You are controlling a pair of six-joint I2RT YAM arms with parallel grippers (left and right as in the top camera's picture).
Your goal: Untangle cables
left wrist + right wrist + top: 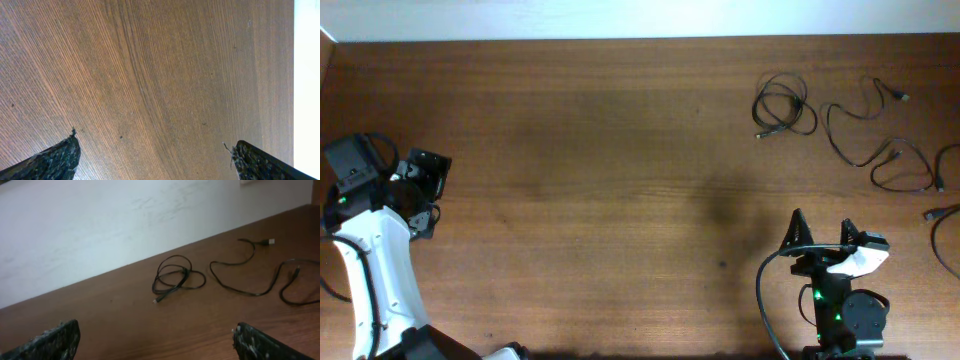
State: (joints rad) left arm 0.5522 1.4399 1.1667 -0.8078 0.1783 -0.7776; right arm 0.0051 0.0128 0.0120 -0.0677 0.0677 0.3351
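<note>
Several thin black cables lie apart at the table's far right. One is a small coiled cable [783, 107], also in the right wrist view [176, 278]. A longer loose cable [868, 130] snakes beside it, seen in the right wrist view too [250, 282]. Another cable [945, 215] runs off the right edge. My right gripper [822, 234] is open and empty, near the front edge, well short of the cables; its fingers frame bare wood [155, 337]. My left gripper [425, 180] is open and empty at the far left, over bare wood [155, 157].
The wooden table [600, 180] ends at a white wall along the far edge [100, 225]. The thick black cable of the right arm [762, 290] loops by its base.
</note>
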